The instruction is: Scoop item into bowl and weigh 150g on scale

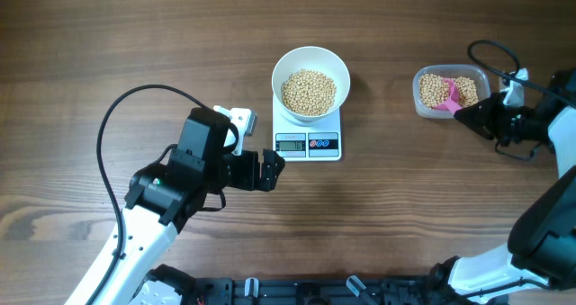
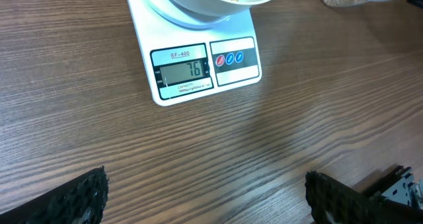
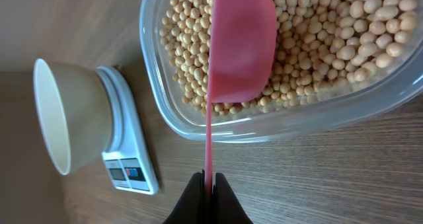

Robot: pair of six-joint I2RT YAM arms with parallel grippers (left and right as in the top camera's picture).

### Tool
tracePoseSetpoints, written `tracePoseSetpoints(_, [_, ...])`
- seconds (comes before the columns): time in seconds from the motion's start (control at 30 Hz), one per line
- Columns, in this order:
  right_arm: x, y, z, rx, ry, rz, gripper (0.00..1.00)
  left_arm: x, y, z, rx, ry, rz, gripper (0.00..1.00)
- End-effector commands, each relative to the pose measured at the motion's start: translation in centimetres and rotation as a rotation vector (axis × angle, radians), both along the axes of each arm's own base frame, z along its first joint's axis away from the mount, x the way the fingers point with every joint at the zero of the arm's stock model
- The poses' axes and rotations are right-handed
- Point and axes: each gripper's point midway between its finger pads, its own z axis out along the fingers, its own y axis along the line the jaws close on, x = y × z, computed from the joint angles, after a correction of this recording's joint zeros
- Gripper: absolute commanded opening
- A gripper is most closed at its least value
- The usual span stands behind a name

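A white bowl (image 1: pixel 278 74) holding tan-yellow beans (image 1: pixel 309 92) stands on the white scale (image 1: pixel 308 144); in the left wrist view the scale (image 2: pixel 198 65) reads 76. My left gripper (image 1: pixel 270 170) hovers just left of the scale's front, open, its fingers (image 2: pixel 86 197) wide apart over bare wood. At the right a clear tub (image 1: pixel 417 89) holds more beans (image 3: pixel 317 45). My right gripper (image 3: pixel 209 181) is shut on the thin handle of the pink scoop (image 3: pixel 241 42), whose cup lies tilted on its side inside the tub (image 3: pixel 165 112) on the beans.
A black cable (image 1: pixel 117 134) loops behind the left arm, and another cable (image 1: pixel 490 49) curls behind the right arm. A dark rail (image 1: pixel 297 291) runs along the table's front edge. The tabletop is brown wood.
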Motion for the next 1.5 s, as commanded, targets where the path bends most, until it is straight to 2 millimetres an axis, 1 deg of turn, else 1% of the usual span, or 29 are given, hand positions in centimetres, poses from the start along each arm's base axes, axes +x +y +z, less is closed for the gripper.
tracePoseSetpoints(0.0, [0.3, 0.5, 0.5, 0.141, -0.039, -0.014, 0.04, 0.3, -0.1, 0.4, -0.003, -0.017, -0.015, 1.00])
tracePoseSetpoints(0.07, [0.4, 0.2, 0.9, 0.182, -0.058, -0.029, 0.04, 0.3, -0.1, 0.4, -0.003, -0.017, -0.015, 1.00])
tracePoseSetpoints(0.17, [0.2, -0.6, 1.0, 0.189, -0.063, -0.055, 0.04, 0.3, -0.1, 0.4, -0.003, -0.017, -0.015, 1.00])
tracePoseSetpoints(0.33, [0.4, -0.7, 2.1, 0.238, -0.123, -0.050, 0.04, 0.3, -0.1, 0.4, -0.003, -0.017, -0.015, 1.00])
tracePoseSetpoints(0.4, [0.3, -1.2, 2.1, 0.238, -0.124, -0.063, 0.04, 0.3, -0.1, 0.4, -0.003, -0.017, -0.015, 1.00])
tracePoseSetpoints(0.53, [-0.1, -2.1, 2.4, 0.257, -0.143, -0.087, 0.04, 0.3, -0.1, 0.4, -0.003, -0.017, -0.015, 1.00])
tracePoseSetpoints(0.63, [-0.7, -3.2, 2.6, 0.266, -0.154, -0.117, 0.04, 0.3, -0.1, 0.4, -0.003, -0.017, -0.015, 1.00])
tracePoseSetpoints(0.8, [-1.6, -4.2, 3.9, 0.334, -0.207, -0.149, 0.04, 0.3, -0.1, 0.4, -0.003, -0.017, -0.015, 1.00])
tracePoseSetpoints(0.9, [-1.8, -4.6, 4.8, 0.381, -0.234, -0.173, 0.04, 0.3, -0.1, 0.4, -0.003, -0.017, -0.015, 1.00])
tracePoseSetpoints(1.03, [-1.9, -4.0, 6.1, 0.431, -0.302, -0.149, 0.04, 0.3, -0.1, 0.4, -0.003, -0.017, -0.015, 1.00])
tracePoseSetpoints(1.2, [-2.1, -3.6, 6.5, 0.453, -0.310, -0.143, 0.04, 0.3, -0.1, 0.4, -0.003, -0.017, -0.015, 1.00])
tracePoseSetpoints(1.3, [-2.1, -3.2, 7.8, 0.496, -0.371, -0.132, 0.04, 0.3, -0.1, 0.4, -0.003, -0.017, -0.015, 1.00])
tracePoseSetpoints(1.47, [-2.0, -2.5, 8.6, 0.528, -0.402, -0.114, 0.04, 0.3, -0.1, 0.4, -0.003, -0.017, -0.015, 1.00])
